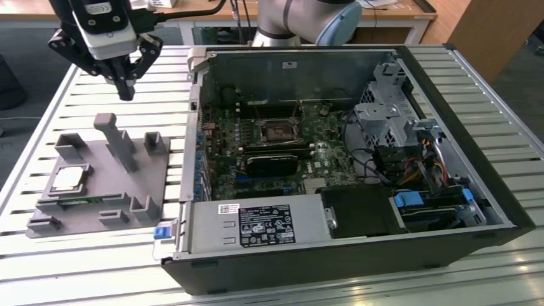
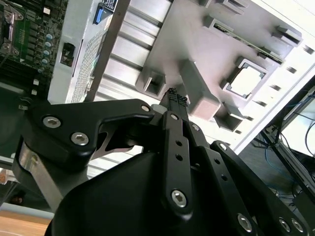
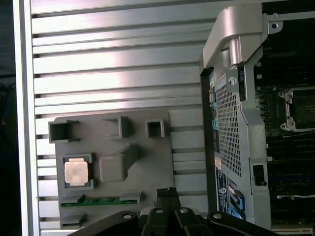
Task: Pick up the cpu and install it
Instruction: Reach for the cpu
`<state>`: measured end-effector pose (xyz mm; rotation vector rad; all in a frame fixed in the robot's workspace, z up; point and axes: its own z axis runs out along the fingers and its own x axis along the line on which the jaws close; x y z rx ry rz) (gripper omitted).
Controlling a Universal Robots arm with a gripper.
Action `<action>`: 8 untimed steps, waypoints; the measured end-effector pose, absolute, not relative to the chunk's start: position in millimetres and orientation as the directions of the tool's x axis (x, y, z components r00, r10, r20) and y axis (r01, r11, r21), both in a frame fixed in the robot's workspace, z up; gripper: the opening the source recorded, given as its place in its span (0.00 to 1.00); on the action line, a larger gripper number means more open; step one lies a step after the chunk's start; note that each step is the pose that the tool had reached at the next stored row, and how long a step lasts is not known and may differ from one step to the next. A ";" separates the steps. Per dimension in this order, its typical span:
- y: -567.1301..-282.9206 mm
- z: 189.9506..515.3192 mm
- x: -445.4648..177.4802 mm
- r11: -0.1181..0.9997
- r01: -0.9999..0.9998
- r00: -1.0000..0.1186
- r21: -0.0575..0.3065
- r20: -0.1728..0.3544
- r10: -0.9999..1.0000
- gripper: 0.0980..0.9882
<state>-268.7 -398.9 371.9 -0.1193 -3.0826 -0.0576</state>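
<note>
We judge that the pick-up step is only at its approach. The tool [image 1: 126, 94] hangs high over the slatted desk [image 1: 85, 271], at the exterior view's left of the open computer case [image 1: 340, 271]. It is clenched shut, with nothing in its grasp. The cpu [image 1: 68, 180] lies flat in a square pocket of the grey fixture [image 1: 114, 210], well apart from the tool. The socket [image 1: 276, 131] inside the case looks unfilled, as far as we can see.

To do this step well, we think the tool should be opened before it goes down. It should then be centred over the chip and take it level, by its edges. The tall post [image 1: 114, 140] of the fixture stands near the pocket and could be hit.

A black label [image 1: 264, 226] with dense white print and symbols sits on the power supply [image 1: 204, 229], with a small sticker [image 1: 229, 208] to the left of it; we do not read them out. On the cpu top we can make out no writing.
</note>
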 end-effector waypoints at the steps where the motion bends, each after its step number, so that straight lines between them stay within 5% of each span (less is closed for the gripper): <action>1: -398.9 371.8 -269.0 0.996 0.078 -0.995 0.035 0.058 0.076 0.01; 8: -398.9 371.0 -271.3 0.996 0.078 -0.995 0.035 0.062 0.076 0.01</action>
